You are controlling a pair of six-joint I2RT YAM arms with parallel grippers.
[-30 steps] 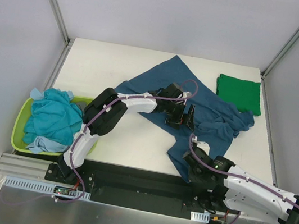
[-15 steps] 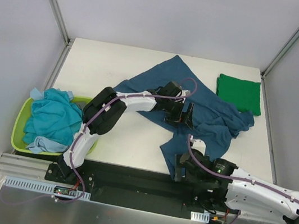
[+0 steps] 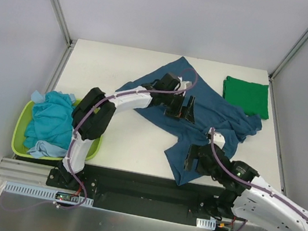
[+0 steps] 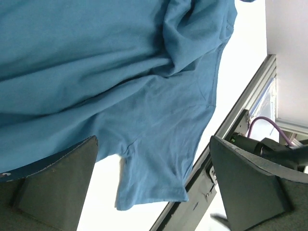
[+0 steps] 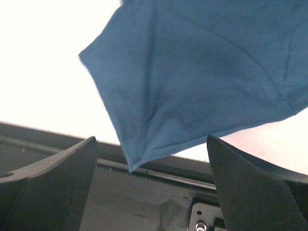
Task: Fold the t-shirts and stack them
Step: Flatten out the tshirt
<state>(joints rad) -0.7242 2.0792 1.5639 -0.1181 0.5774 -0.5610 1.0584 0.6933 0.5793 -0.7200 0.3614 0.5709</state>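
Note:
A dark teal-blue t-shirt (image 3: 224, 118) lies crumpled and partly spread across the middle of the table, one corner reaching the near edge. My left gripper (image 3: 182, 108) hovers open over its middle; in the left wrist view the t-shirt (image 4: 120, 72) fills the upper frame, with nothing between the jaws (image 4: 154, 144). My right gripper (image 3: 194, 158) stands open at the near corner. In the right wrist view that corner (image 5: 192, 72) lies free between the fingers and overhangs the edge. A folded bright green t-shirt (image 3: 246, 97) sits at the back right. Light turquoise t-shirts (image 3: 53, 120) fill the basket.
A lime-green plastic basket (image 3: 21, 124) stands on the table's left side near the front. A black rail (image 3: 142, 187) runs along the near table edge, under the overhanging shirt corner. Metal frame posts (image 3: 57, 3) rise at the back corners.
My right gripper has opened and let go of the teal shirt's near corner, then drawn back a little. My left gripper has shifted farther back over the shirt, still open.

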